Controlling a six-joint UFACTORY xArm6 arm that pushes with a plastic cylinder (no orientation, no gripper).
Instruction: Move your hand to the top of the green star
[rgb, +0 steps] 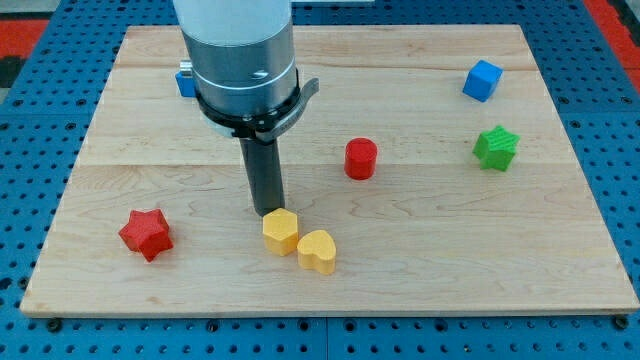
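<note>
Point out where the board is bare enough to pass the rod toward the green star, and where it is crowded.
Bare: the stretch from the red cylinder rightward to the green star, and the board's lower right. Also bare between the red star and my tip. Crowded: my tip sits just above the two touching yellow blocks. A blue cube sits above the green star.

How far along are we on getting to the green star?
Nothing looks done yet. My tip sits just above the left yellow hexagon, near the board's middle bottom. The green star lies far off at the view's right, untouched, below the blue cube. Left: travel right across the board, probably passing the red cylinder, and stop just above the star's top edge.
</note>
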